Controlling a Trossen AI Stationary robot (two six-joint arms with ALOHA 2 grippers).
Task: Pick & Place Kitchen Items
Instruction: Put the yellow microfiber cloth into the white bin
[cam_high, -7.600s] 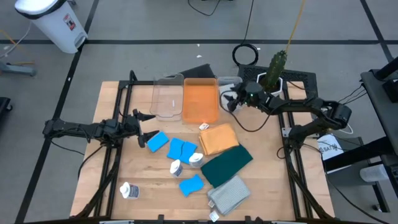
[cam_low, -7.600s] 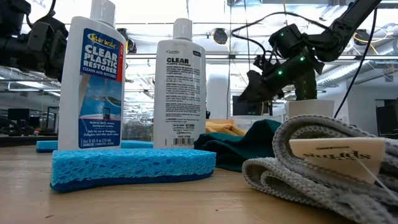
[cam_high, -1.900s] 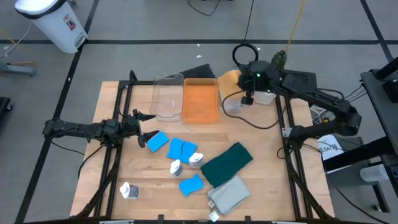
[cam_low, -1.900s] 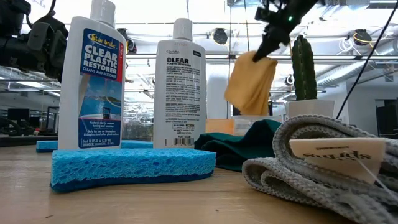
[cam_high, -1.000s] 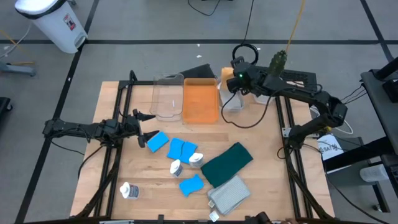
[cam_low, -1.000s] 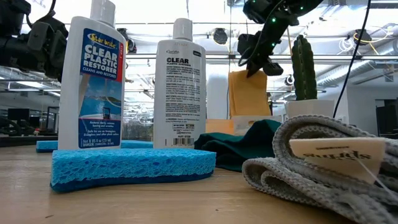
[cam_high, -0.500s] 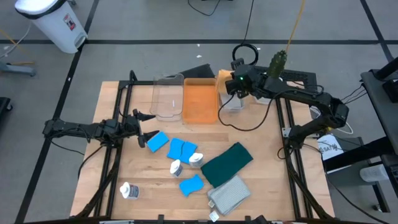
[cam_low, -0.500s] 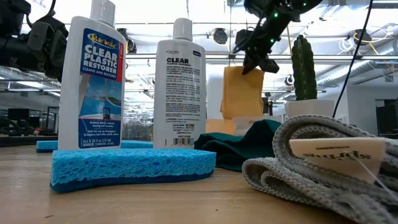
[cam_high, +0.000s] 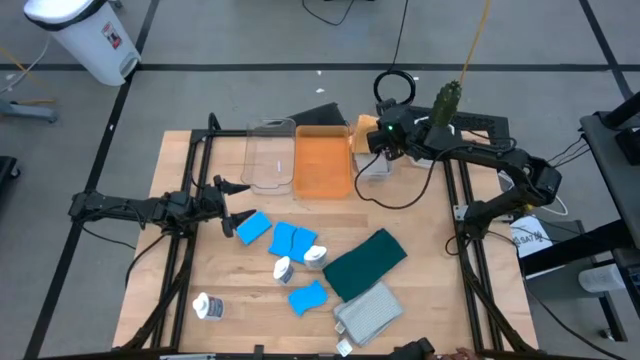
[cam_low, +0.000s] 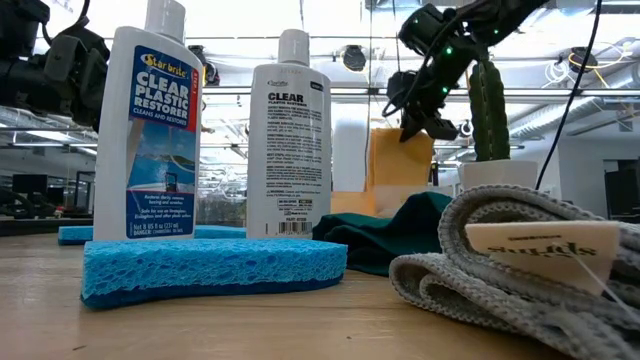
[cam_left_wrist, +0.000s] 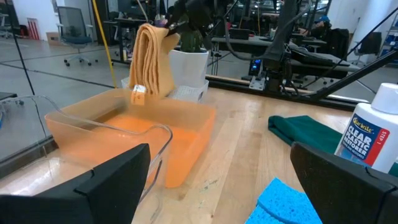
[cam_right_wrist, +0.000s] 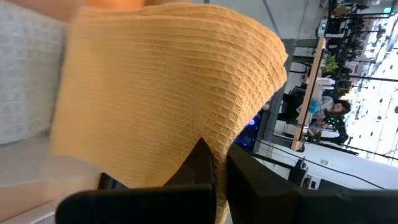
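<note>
Wooden counter (cam_high: 420, 240): your right hand (cam_low: 420, 128) is pinching the orange cloth (cam_left_wrist: 151, 59), which is dangling just beside the orange bin (cam_high: 322, 163). Releasing here is risking it draping over the rim or outside. Left hand (cam_high: 232, 205) is waiting open by the sponges (cam_high: 283, 242).

2 black, slender, jointed arms. The right arm (cam_high: 470, 152) carries a glowing green light near its wrist and a loose black cable. The left arm (cam_high: 130, 208) has blocky, matt black fingers (cam_left_wrist: 106, 180).
</note>
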